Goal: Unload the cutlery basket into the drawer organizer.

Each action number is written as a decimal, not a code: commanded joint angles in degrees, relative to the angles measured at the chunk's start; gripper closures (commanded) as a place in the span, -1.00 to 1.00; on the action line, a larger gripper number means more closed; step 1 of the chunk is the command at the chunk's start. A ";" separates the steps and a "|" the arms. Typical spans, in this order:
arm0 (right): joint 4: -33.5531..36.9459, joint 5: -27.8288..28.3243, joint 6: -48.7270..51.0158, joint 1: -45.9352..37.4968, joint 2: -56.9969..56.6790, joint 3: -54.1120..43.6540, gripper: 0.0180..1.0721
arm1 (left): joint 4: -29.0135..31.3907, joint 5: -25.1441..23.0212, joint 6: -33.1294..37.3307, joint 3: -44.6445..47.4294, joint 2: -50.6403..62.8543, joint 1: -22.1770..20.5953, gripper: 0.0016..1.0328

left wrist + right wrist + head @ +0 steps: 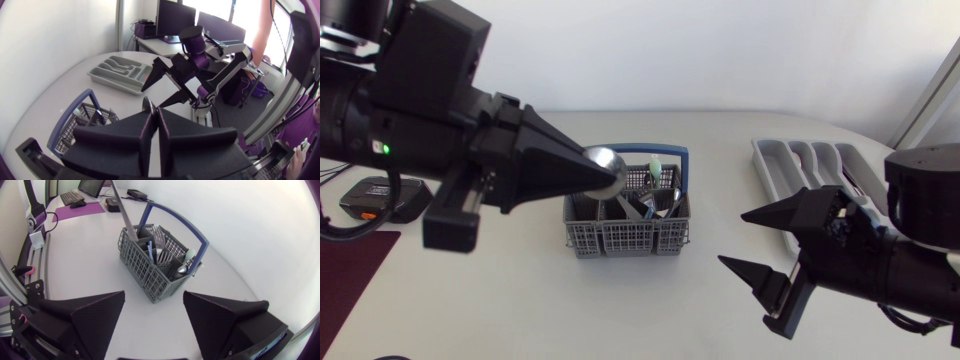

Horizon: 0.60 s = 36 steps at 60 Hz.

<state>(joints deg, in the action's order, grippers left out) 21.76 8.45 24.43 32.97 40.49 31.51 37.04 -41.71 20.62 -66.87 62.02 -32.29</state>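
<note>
The step in hand is the lifting of one piece out of the cutlery basket point(626, 232). The left pincer point(582, 172) is clenched on a large spoon point(608, 165), gripping it just beside the round bowl, high above the basket. The right wrist view shows the long handle slanting down to the basket's far corner compartment, where its lower end appears to sit at or inside the rim.

The next move, as I judge it, calls for a straight lift until the handle clears the grid wall and the blue carrying handle. The spoon then goes across to the drawer organizer point(810, 165) and is laid flat in a long compartment.

The right pincer point(732, 238) is released, with its fingers wide apart. It hangs over the tabletop point(520, 290) between the basket and the right edge, touching nothing.

The basket stands near the middle of the tabletop, upright. It holds a fork point(159, 237) with tines up, a couple of spoons point(182, 270) and a pale green-handled piece point(190, 255); the rest is too crowded to tell. The organizer lies at the far right corner, well apart from the basket. Some cutlery shows in the compartments that can be seen.
</note>
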 commanded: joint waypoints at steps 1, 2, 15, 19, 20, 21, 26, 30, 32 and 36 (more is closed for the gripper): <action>1.27 1.04 -0.52 0.60 -1.20 0.84 -0.64 | -1.09 0.14 2.49 1.92 0.38 -3.04 0.94; 1.44 1.22 -0.52 0.69 -1.29 0.75 -0.64 | -1.44 0.14 2.58 2.18 0.47 -3.65 0.94; 1.18 4.03 -0.78 2.98 -1.20 0.22 -0.63 | -2.58 -1.09 3.99 3.15 4.25 -7.17 0.94; 0.65 4.03 -1.05 4.38 -0.50 0.57 -0.63 | -2.58 -2.50 3.99 2.80 5.22 -7.96 0.94; 0.48 4.03 -1.05 4.65 -0.24 0.66 -0.63 | -2.58 -2.50 3.99 2.80 5.31 -8.05 0.94; 0.39 4.12 -1.05 5.00 0.03 0.84 -0.63 | -2.58 -2.76 3.99 2.54 5.74 -8.40 0.94; -0.58 4.38 -1.40 7.19 1.43 1.36 -0.63 | -2.41 -4.16 3.99 1.83 7.06 -9.19 0.94; -1.28 4.91 -1.57 8.43 2.66 1.63 -0.62 | -2.23 -4.52 3.90 1.30 7.85 -10.25 0.94; -1.98 5.09 -1.57 9.13 3.28 1.63 -0.62 | -2.23 -4.87 3.90 1.13 8.38 -10.77 0.94; -2.69 6.23 -1.49 9.74 4.16 1.63 -0.60 | -2.06 -5.40 3.81 0.78 8.91 -11.56 0.94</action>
<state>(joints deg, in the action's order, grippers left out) 20.36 13.72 23.97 41.67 43.18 31.59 34.96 -45.47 23.18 -64.75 69.69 -42.74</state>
